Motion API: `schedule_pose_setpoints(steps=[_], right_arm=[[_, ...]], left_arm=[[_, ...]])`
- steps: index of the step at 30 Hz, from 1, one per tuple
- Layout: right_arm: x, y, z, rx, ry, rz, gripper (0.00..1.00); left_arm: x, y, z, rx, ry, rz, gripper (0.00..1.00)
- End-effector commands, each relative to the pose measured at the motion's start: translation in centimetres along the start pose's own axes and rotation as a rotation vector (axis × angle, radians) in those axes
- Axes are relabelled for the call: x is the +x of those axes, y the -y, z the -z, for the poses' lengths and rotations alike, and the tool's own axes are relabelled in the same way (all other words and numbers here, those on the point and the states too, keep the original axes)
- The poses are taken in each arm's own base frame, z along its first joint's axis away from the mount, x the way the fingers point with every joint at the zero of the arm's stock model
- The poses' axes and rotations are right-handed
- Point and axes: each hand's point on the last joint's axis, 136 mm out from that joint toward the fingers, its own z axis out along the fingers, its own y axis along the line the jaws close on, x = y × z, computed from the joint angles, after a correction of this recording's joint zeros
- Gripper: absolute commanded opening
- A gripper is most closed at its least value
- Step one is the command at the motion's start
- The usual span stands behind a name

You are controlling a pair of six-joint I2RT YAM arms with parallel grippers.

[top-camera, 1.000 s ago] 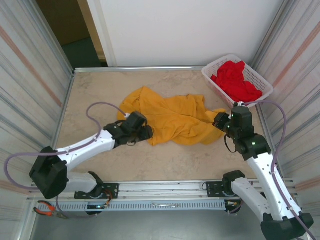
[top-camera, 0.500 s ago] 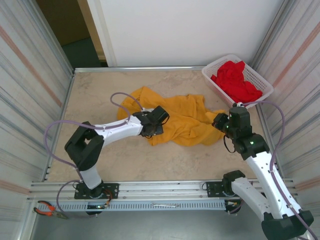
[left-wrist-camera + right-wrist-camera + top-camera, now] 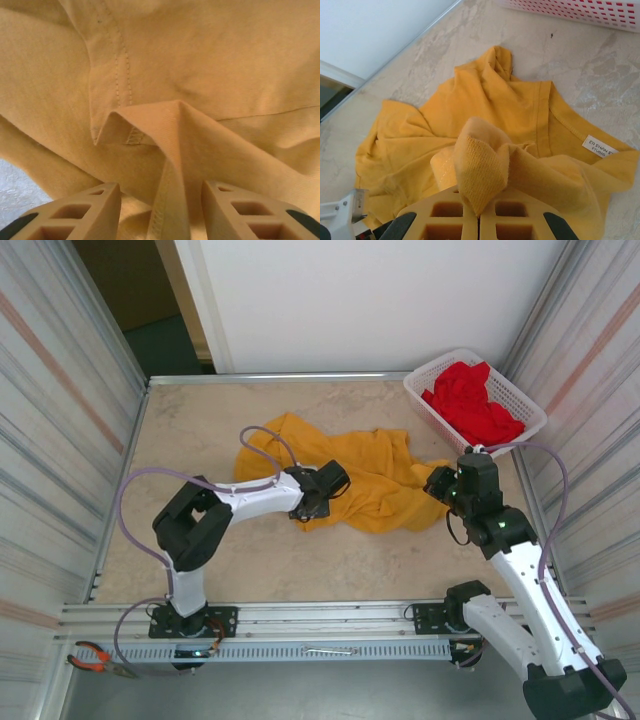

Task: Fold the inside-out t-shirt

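While the inside-out t-shirt [image 3: 365,480] lies crumpled across the middle of the table [image 3: 190,440], the step in hand is judged to be taking hold for spreading; no fold is made yet.

Tool state:
- The right gripper [image 3: 479,197] is clenched on a bunched fold of yellow fabric at the shirt's right end. The neck tag [image 3: 599,147] lies face up just right of this fold.
- The left gripper [image 3: 159,187] sits at the shirt's near-left edge. Its jaws stand apart astride a raised ridge of cloth beside a stitched seam, and nothing is pinched.

Next move, as a judgement: the left jaws should shut on the ridge. Both arms can then draw the cloth apart and lay it flat. A seam or hem gives the more secure hold.

Clearances:
- Bare table lies open to the left, near and far of the shirt.
- The white basket [image 3: 425,390] holding the red garment [image 3: 470,400] stands at the far right, near the shirt's right end.
- Room on the right is tight. Stretch leftward and nearward.
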Motion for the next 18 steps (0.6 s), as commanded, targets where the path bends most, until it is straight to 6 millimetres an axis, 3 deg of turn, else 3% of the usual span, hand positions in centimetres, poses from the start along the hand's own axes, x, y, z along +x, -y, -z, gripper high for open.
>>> schedule_pose_setpoints(steps=[1, 3, 6, 8, 10, 13, 16, 18], right_arm=[[-0.5, -0.1, 0.0, 0.002, 0.028, -0.009, 0.00], [-0.5, -0.1, 0.1, 0.003, 0.029, -0.010, 0.00], [-0.7, -0.2, 0.2, 0.003, 0.034, -0.005, 0.00], [-1.3, -0.2, 0.3, 0.013, 0.054, -0.002, 0.00], [-2.9, -0.6, 0.6, 0.012, 0.087, 0.003, 0.00], [-7.2, -1.6, 1.6, -0.015, 0.149, -0.015, 0.00], [-13.5, -3.3, 4.2, -0.065, 0.262, -0.045, 0.00], [-18.2, -4.9, 7.1, -0.106, 0.361, -0.056, 0.00]], left_arm=[[-0.4, -1.0, -0.1, -0.065, 0.017, 0.005, 0.40], [-0.3, -1.1, -0.3, -0.071, 0.014, 0.003, 0.31], [-0.4, -1.6, -0.5, -0.088, 0.016, 0.006, 0.00], [-1.1, -2.3, 0.1, -0.107, 0.033, 0.003, 0.00], [-3.1, -3.3, 1.9, -0.104, 0.075, -0.011, 0.00], [-8.0, -5.0, 6.3, -0.024, 0.172, -0.037, 0.00], [-14.6, -7.2, 14.0, 0.168, 0.334, -0.020, 0.00], [-18.9, -9.6, 20.2, 0.344, 0.442, 0.053, 0.00]])
